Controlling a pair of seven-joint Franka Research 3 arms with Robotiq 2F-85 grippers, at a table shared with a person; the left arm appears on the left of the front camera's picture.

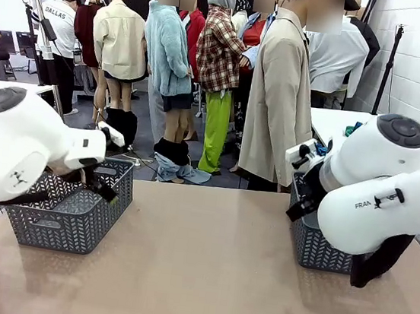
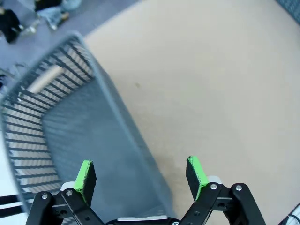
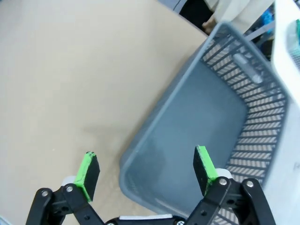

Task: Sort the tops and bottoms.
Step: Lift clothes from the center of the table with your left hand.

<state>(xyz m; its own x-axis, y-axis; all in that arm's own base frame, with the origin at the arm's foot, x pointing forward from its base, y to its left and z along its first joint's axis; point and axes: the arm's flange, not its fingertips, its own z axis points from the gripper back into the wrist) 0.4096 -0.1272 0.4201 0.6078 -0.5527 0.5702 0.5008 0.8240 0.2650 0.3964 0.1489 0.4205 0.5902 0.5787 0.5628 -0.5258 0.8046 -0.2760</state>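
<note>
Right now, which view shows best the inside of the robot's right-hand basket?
The right wrist view: it looks down into the right basket, onto its floor. The front view gives some outer wall behind the right arm; the left wrist view faces the left basket.

We see bright, even light from overhead on the matte table point(image 1: 203, 271), with a soft shadow beneath our right arm point(image 1: 388, 202). Ahead of the left gripper point(image 2: 140, 175) the basket point(image 2: 70, 117) is smeared and soft, though the green pads point(image 2: 86, 177) are crisp. Beyond the right gripper point(image 3: 146, 168) the other basket point(image 3: 225, 112) bows with wide-angle distortion, and a faint shadow lies just past one pad.
</note>
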